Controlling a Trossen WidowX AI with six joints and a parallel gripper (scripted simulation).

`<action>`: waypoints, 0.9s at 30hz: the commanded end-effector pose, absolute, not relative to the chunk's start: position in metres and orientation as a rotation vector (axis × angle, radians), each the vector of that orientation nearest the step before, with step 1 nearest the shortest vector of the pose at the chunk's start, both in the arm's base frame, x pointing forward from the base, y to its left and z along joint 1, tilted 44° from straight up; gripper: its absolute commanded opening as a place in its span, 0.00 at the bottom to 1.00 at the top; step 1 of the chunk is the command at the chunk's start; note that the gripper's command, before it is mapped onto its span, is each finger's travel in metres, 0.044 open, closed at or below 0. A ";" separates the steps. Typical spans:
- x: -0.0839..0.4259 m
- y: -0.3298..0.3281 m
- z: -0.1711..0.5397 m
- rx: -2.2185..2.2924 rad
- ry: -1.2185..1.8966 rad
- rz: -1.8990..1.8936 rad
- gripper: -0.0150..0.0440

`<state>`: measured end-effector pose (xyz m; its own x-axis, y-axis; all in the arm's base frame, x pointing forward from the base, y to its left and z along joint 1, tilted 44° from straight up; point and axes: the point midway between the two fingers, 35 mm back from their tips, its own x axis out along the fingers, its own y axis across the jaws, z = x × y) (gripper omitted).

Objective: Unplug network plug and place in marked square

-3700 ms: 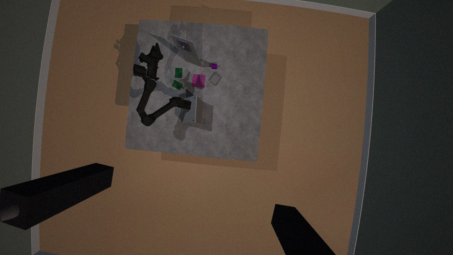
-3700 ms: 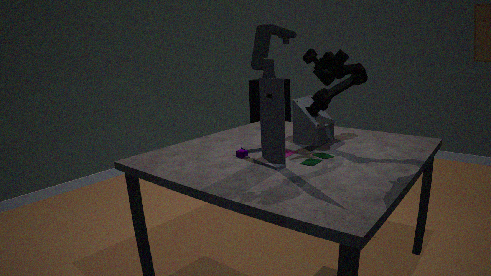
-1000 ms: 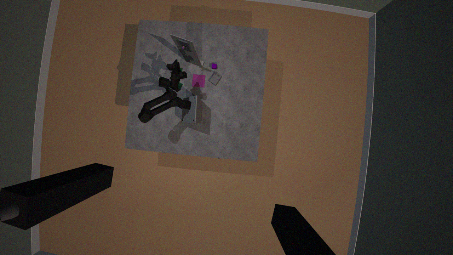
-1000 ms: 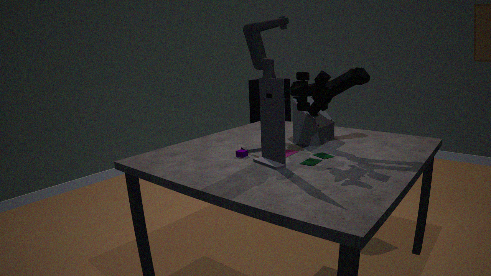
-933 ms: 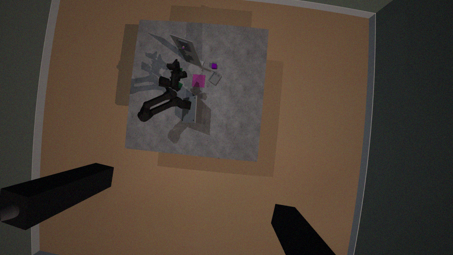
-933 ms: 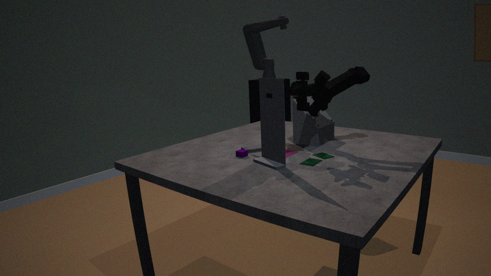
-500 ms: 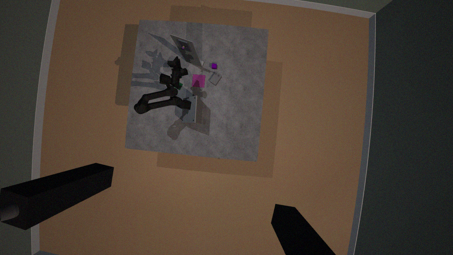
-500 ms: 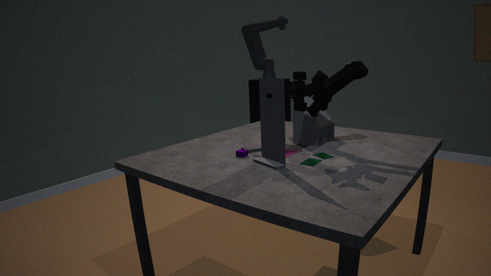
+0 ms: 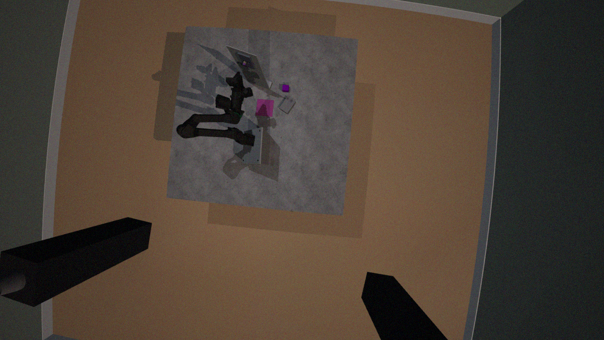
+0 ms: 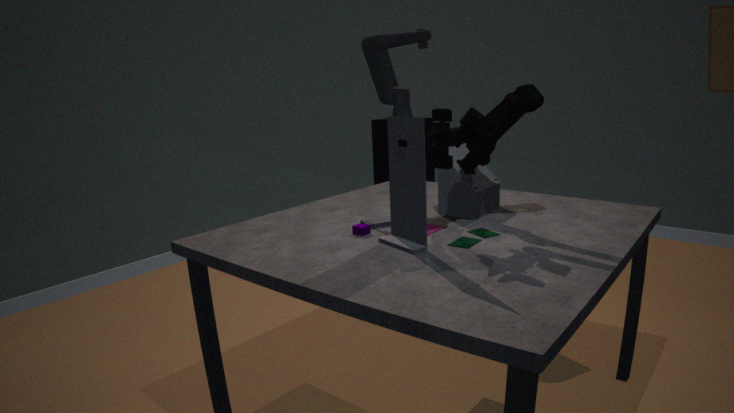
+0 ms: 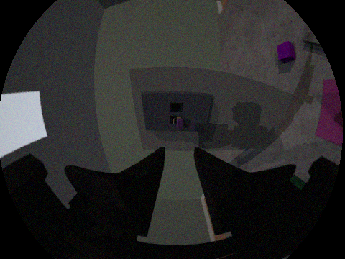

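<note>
In the wrist view my two dark fingers stick up from the bottom of the frame. My gripper (image 11: 180, 151) is partly spread, with nothing between the jaws. Straight above the gap, in the middle of the frame, is the gray panel (image 11: 158, 86). The little plug (image 11: 178, 121) sits in its socket there, apart from me. At the upper right is a purple cube (image 11: 286, 51) on the table (image 11: 249, 29). At the right edge is the pink square (image 11: 330, 112).
</note>
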<state>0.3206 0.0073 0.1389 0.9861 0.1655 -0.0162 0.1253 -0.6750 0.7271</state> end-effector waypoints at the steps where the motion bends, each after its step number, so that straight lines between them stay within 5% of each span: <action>1: 0.327 0.007 0.135 2.325 0.195 0.062 0.52; 27: 0.356 0.006 0.132 2.325 0.194 0.064 0.52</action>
